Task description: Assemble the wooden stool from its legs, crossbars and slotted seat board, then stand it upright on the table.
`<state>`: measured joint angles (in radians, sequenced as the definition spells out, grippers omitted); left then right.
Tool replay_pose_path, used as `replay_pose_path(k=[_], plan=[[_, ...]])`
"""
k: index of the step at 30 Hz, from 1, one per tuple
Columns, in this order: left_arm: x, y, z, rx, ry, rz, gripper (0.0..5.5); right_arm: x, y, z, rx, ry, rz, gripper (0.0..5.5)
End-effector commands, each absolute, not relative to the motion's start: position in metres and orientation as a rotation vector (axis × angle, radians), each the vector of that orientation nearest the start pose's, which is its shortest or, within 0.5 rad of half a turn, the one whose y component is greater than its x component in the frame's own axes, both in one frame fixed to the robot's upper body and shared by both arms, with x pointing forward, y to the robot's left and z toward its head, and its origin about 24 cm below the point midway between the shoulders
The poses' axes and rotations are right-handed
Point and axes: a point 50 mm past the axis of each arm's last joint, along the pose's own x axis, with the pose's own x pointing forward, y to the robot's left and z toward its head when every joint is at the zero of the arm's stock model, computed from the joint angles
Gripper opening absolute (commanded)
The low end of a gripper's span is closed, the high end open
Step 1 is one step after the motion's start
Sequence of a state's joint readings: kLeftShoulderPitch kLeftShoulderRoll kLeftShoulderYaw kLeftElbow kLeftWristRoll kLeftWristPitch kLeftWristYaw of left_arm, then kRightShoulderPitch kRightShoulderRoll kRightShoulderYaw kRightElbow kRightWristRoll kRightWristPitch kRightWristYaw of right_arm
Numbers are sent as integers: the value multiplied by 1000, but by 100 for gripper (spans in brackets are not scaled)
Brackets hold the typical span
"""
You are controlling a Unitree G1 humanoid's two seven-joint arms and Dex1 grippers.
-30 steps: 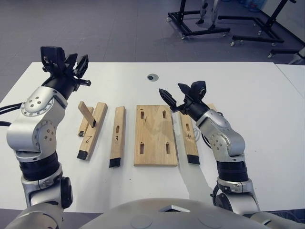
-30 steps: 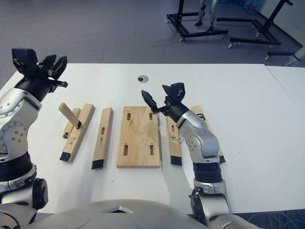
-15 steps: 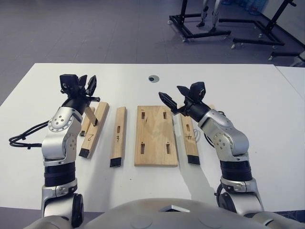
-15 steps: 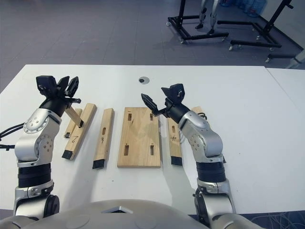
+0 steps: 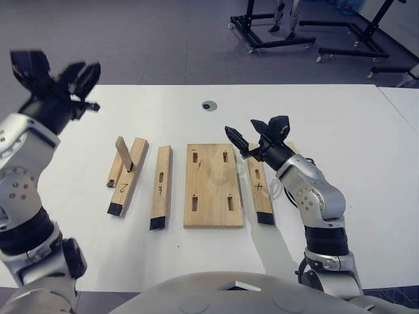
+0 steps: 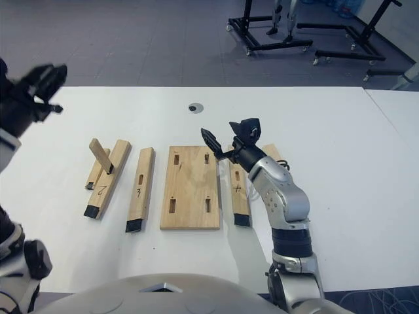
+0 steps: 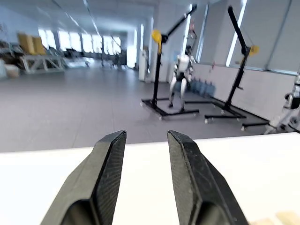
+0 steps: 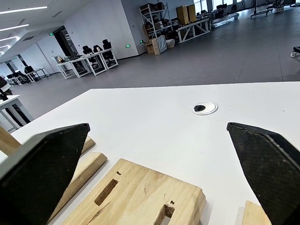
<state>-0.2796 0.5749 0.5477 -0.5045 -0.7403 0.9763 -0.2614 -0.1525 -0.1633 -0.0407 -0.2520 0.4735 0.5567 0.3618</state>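
The slotted seat board (image 5: 213,185) lies flat mid-table. Left of it lie leg 3 (image 5: 162,185) and leg 2 (image 5: 129,175); a short crossbar (image 5: 123,154) stands tilted in leg 2's slot, and another short piece (image 5: 114,173) lies against that leg's left side. Leg 4 (image 5: 259,190) lies right of the board, and a further piece is mostly hidden behind my right arm. My right gripper (image 5: 247,135) hovers open over the board's far right corner, its fingers (image 8: 42,159) wide apart and empty. My left gripper (image 5: 65,84) is raised open and empty above the table's far left edge.
A round cable hole (image 5: 209,105) sits in the white table (image 5: 340,118) beyond the board. Black wheeled stands (image 5: 281,33) are on the floor behind. A second table (image 5: 406,98) adjoins on the right.
My left arm swung in close to the tilted crossbar half a second ago, then pulled back up and out to the far left, still empty. The right gripper has barely shifted.
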Motion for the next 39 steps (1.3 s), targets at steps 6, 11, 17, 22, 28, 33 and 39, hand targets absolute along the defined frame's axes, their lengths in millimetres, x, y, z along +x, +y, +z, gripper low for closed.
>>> replay_pose_path(k=[6, 11, 17, 22, 28, 33, 39], plan=[[223, 258, 195, -78, 12, -508, 105, 264, -134, 94, 305, 101, 528, 540], [218, 246, 182, -116, 38, -531, 30, 266, -135, 96, 300, 99, 535, 540], [219, 241, 179, -137, 39, -527, 51, 266, -132, 96, 304, 99, 537, 540], [218, 243, 176, -97, 39, -451, 132, 268, -133, 97, 304, 97, 535, 540], [221, 242, 170, 8, 59, -391, 223, 269, -134, 98, 307, 90, 523, 540], [224, 245, 163, 12, 85, -355, 293, 270, -134, 100, 308, 84, 518, 540], [219, 251, 151, 13, 139, -333, 396, 271, -135, 101, 310, 81, 513, 540]])
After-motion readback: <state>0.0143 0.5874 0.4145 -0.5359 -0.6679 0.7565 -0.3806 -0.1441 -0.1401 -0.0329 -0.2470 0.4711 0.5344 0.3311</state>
